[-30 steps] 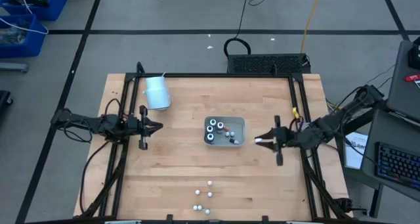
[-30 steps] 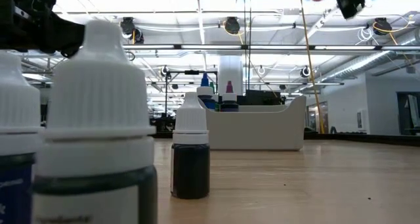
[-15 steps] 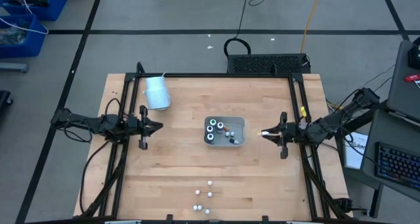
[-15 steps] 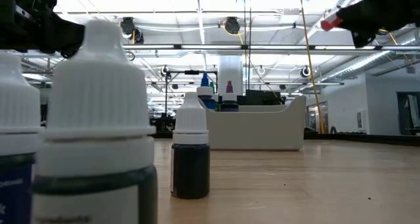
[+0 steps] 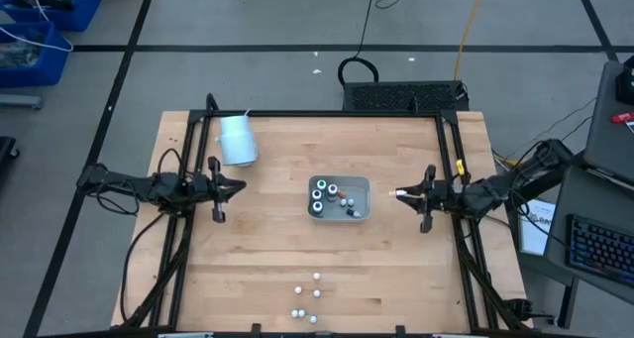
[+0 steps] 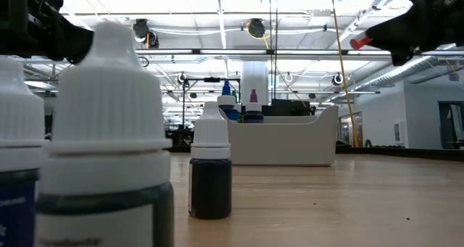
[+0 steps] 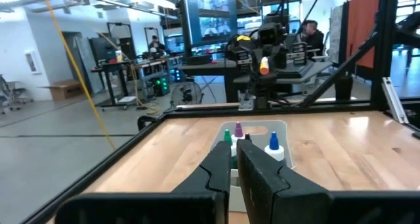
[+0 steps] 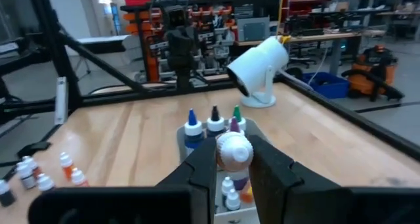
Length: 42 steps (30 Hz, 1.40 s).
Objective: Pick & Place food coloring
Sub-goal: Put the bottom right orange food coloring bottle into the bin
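Carrying stage: a small food coloring bottle (image 8: pixel 233 150) with a white cap is held clamped in the right tool (image 5: pixel 400 194), which hangs above the surface (image 5: pixel 267 249) just beside the grey tray (image 5: pixel 361 185), on its right.
Step in hand: judged as the transport leg of one pick-and-place, the bottle being lifted and not yet set down.
Next move: a destination must be lined up under the bottle before the jaws are parted; whether that is the tray or the loose group cannot be told from these views.
Left tool (image 5: pixel 235 188): fingers drawn together on nothing, waiting at the surface's left side, well apart from the tray.
Tray contents: several bottles standing upright, among them dark round ones with white caps and ones with blue, green and purple tips.
Loose group (image 5: pixel 308 303): a few small bottles standing near the front edge of the surface.
Cylinder (image 5: pixel 237 140): pale, tilted on a stand near the back left; its contents are possibly nil, but the inside is not seen.
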Each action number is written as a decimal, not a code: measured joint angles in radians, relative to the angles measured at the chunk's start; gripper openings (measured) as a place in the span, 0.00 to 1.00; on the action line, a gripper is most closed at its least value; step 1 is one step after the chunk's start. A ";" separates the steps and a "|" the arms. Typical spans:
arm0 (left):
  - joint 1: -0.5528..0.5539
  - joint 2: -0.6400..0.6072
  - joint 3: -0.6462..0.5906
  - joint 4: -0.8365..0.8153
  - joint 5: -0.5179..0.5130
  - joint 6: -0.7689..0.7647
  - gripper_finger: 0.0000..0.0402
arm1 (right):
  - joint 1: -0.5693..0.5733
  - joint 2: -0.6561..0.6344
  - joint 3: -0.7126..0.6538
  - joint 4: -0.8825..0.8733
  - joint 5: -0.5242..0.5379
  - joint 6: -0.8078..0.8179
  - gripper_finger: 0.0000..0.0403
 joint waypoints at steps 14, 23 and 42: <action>0.000 0.000 0.000 0.001 0.000 -0.006 0.09 | -0.230 0.371 0.349 -0.147 -0.163 0.007 0.14; 0.000 0.000 0.000 -0.001 0.001 -0.008 0.09 | -0.381 0.833 0.676 -0.407 -0.345 0.064 0.14; 0.000 0.000 0.000 0.008 0.000 0.005 0.09 | -0.465 1.036 0.756 -0.567 -0.399 0.080 0.14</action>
